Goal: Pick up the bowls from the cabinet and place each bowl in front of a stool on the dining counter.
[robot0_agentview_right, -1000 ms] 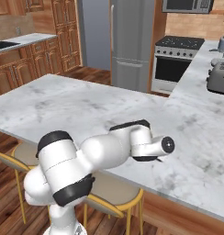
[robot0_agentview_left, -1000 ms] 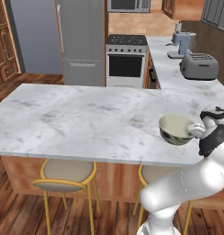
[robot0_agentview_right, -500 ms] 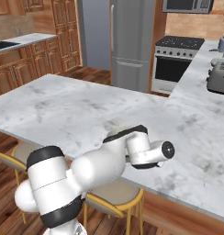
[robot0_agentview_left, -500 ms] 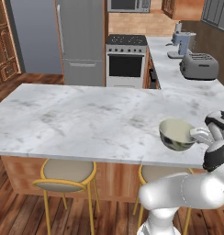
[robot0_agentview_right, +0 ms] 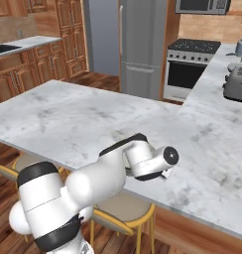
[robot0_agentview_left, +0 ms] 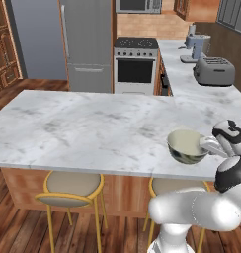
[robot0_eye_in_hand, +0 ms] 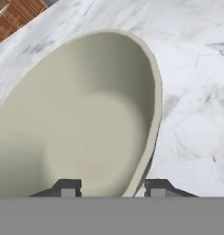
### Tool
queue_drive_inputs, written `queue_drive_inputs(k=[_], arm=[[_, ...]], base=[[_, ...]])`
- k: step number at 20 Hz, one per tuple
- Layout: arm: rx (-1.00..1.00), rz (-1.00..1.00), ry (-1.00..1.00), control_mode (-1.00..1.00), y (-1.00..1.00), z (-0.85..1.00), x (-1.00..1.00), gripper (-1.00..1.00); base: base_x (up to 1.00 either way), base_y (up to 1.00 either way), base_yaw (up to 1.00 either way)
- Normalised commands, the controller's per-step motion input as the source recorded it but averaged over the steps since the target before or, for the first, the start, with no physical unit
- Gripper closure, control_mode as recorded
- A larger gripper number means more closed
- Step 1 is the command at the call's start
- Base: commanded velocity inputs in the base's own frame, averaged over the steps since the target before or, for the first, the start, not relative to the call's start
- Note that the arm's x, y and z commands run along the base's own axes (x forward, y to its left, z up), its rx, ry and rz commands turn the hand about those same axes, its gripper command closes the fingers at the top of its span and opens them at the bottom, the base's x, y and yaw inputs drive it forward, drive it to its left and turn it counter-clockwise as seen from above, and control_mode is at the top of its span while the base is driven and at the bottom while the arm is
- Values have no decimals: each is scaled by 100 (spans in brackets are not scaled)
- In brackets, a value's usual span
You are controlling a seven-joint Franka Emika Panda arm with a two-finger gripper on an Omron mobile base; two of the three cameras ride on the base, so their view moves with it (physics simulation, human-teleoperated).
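The cream bowl [robot0_agentview_left: 187,146] with the dark patterned outside sits right at the near edge of the dining counter [robot0_agentview_left: 93,128], just above a stool [robot0_agentview_left: 178,187] tucked underneath. The gripper [robot0_eye_in_hand: 113,187] straddles the bowl's rim, one finger [robot0_eye_in_hand: 67,187] inside the cream hollow, the other outside against the wall (up close, the rim runs right between the tips). The jaws stand partly apart with the rim between them; whether they press on it I cannot tell. A second stool [robot0_agentview_left: 73,187] stands further left. Toaster [robot0_agentview_left: 214,71] and stove [robot0_agentview_left: 136,64] sit well behind.
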Motion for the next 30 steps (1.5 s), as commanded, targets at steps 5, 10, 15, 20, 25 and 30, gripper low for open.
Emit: queue_drive_inputs(k=[5,10,15,20,25,30], arm=[[0,0,5,-100,-26,64,-2,-100],[0,0,0,-100,-6,90,-36,-100],[-6,8,-7,-100,6,73,-98,-100],[-18,15,-4,-100,49,68,-86,-100],[-25,12,0,-100,84,55,-23,-100],[-25,5,-1,-100,83,21,0,-100]], base=[[0,0,0],[0,0,0],[0,0,0],[0,0,0],[0,0,0],[0,0,0]])
